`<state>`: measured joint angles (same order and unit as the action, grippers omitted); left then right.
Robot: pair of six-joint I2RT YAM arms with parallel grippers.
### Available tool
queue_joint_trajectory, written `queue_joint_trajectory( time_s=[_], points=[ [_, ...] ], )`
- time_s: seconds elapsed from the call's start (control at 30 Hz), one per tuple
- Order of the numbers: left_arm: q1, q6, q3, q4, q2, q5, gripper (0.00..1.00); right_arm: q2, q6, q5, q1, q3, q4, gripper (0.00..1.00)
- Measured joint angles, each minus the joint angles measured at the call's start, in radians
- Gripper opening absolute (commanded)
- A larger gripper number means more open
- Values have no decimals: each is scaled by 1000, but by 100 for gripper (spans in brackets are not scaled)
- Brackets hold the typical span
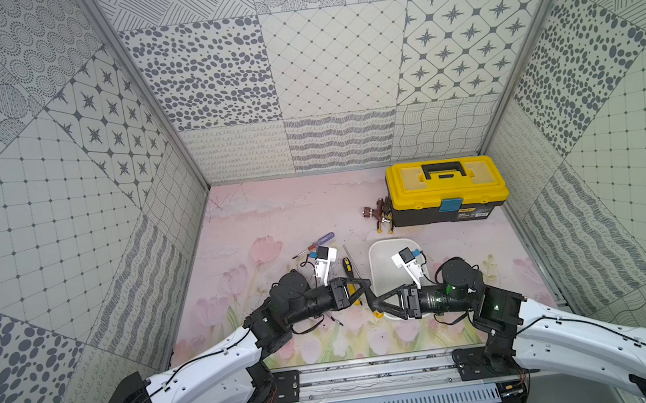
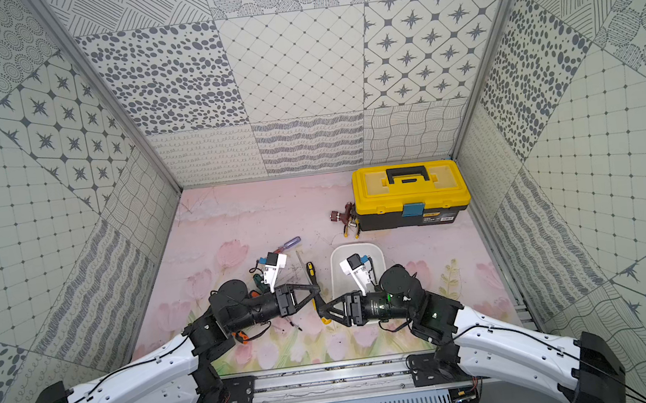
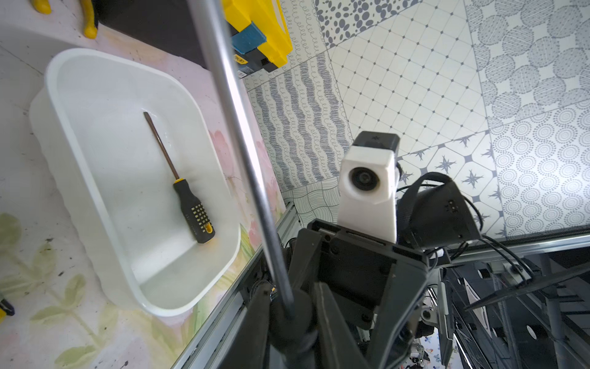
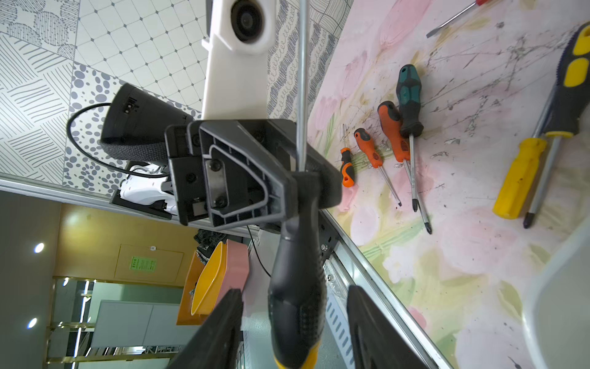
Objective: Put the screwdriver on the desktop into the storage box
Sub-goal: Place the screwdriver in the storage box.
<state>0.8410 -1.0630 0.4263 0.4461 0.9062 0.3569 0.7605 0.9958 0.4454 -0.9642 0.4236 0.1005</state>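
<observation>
My left gripper [image 3: 290,308] is shut on the neck of a black-handled screwdriver [image 4: 297,287] with a yellow butt, and its long steel shaft [image 3: 236,127] sticks out past the jaws. My right gripper [image 4: 295,322] is open and straddles that handle, with a gap on both sides. In both top views the two grippers meet above the desktop [image 1: 265,226], left [image 1: 367,289] and right [image 1: 377,309], just off the near left corner of the white storage box [image 1: 377,250]. A black and yellow screwdriver [image 3: 191,207] lies inside the box [image 3: 64,96].
A yellow-lidded toolbox [image 1: 445,187] stands at the back right with pliers [image 1: 381,212] beside it. Loose on the desktop are a blue-handled screwdriver [image 1: 320,241], orange ones [image 4: 367,147], a teal one [image 4: 408,96] and a yellow one [image 4: 517,179]. A metal rail [image 1: 376,372] runs along the front.
</observation>
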Motion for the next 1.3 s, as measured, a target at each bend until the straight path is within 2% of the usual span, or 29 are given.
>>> queue_joint_trajectory(
  time_s=[0.17,0.43,0.67,0.7,0.77,0.8,0.83,0.87,0.93,1.03,1.3],
  points=[
    [0,-8,-19,58,-16,7,0,0,8,13,0,-2,24,42],
    [0,-11,-27,94,-16,9,0,19,15,27,0,-2,68,40],
    [-4,-8,-28,93,-9,6,0,31,15,31,0,-2,76,10],
    [-4,-8,-28,90,-7,6,9,30,13,26,0,-2,71,8],
    [-4,-6,-22,78,-5,5,43,23,6,14,0,0,54,4],
    [-4,0,-16,67,-4,1,56,17,-1,5,0,4,38,1],
    [-4,2,-9,56,-4,-4,67,11,-7,-8,0,10,10,0],
    [-4,3,3,38,-3,-15,73,6,-16,-27,0,19,-29,0],
    [-4,11,24,2,-2,-39,78,3,-35,-83,0,47,-126,0],
    [-4,21,57,-72,8,-80,79,8,-61,-179,6,110,-288,0],
    [-4,56,133,-261,52,-180,67,122,-94,-424,18,266,-642,0]
  ],
)
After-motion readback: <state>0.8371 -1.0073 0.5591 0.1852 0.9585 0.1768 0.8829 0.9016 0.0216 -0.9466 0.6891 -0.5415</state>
